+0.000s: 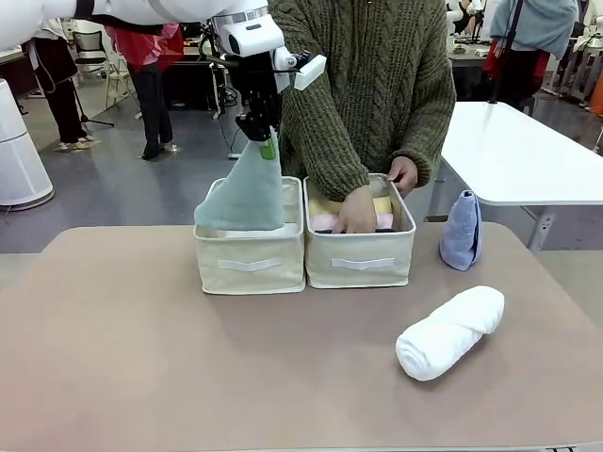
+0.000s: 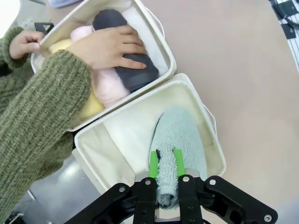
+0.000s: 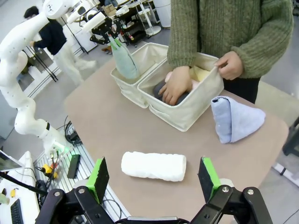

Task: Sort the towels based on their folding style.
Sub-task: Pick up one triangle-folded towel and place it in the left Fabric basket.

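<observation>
Two towels are left out on the table (image 1: 141, 377): the white roll (image 1: 450, 331) lies at the near right, and the blue towel (image 1: 462, 231) stands just beside the right bin (image 1: 360, 264).

The left claw (image 1: 267, 146) is clamped on the tip of the mint towel (image 1: 245, 193), which hangs straight down from it. The left wrist view shows the towel's wide base still above the left bin (image 2: 126, 135), near the wall on the right bin's side. Release looks like the step in hand. It depends on that vertical line, tip in the claw and base above the bin, so opening the jaws should let the towel drop in rather than over the edge.

A person's hand (image 1: 358, 212) presses on the grey roll (image 2: 135, 74) in the right bin, with the pink roll (image 2: 105, 84) and yellow roll (image 2: 91, 107) beside it. The other hand (image 1: 403, 174) holds that bin's far rim.

The right claw (image 3: 153, 172) is fully open and holds nothing. It hovers well above the table, facing the white roll, so the right arm is the nearer one for it. In the right wrist view the roll's long axis runs from one finger (image 3: 99, 175) toward the other. I judge the wrist must turn before the jaws can close across the roll.
</observation>
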Action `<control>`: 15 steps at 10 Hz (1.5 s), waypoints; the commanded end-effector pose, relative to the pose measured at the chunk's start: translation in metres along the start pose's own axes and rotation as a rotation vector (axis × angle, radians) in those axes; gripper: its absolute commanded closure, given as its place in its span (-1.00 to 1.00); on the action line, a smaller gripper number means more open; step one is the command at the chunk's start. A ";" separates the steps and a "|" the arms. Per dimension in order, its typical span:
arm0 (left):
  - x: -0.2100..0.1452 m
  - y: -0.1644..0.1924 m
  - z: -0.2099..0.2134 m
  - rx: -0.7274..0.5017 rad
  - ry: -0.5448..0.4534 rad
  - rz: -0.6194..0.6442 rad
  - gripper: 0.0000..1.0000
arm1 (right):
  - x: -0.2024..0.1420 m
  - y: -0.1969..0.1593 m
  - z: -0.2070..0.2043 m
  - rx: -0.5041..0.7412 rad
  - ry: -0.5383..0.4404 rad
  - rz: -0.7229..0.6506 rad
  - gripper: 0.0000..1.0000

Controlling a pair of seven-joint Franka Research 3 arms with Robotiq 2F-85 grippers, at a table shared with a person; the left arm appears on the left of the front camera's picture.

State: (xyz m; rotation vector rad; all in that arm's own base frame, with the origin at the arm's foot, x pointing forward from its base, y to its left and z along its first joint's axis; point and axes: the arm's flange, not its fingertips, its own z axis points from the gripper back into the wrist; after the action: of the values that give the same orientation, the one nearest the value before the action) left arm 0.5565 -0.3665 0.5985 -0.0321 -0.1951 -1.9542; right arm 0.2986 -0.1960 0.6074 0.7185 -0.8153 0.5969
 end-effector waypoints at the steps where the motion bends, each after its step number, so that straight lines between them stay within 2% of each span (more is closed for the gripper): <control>1: 0.008 0.016 0.004 -0.009 0.010 0.031 0.73 | -0.001 -0.001 -0.002 0.007 -0.010 0.010 -1.00; 6: 0.021 0.028 -0.004 0.007 0.009 0.013 0.73 | -0.001 -0.001 -0.002 0.007 -0.010 0.010 -1.00; 9: 0.017 0.026 -0.017 -0.022 0.021 0.018 0.73 | -0.001 -0.001 -0.002 0.007 -0.010 0.010 -1.00; 14: 0.008 0.018 -0.069 -0.107 0.039 0.008 0.73 | -0.001 -0.001 -0.002 0.007 -0.010 0.010 -1.00; 15: 0.008 0.019 -0.080 -0.116 0.043 0.038 0.73 | -0.001 -0.001 -0.002 0.007 -0.010 0.010 -1.00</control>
State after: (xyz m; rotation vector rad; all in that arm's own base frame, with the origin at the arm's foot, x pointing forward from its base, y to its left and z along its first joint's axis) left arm 0.5763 -0.3908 0.5226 -0.0897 -0.0672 -1.9601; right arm 0.2986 -0.1960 0.6074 0.7185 -0.8153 0.5969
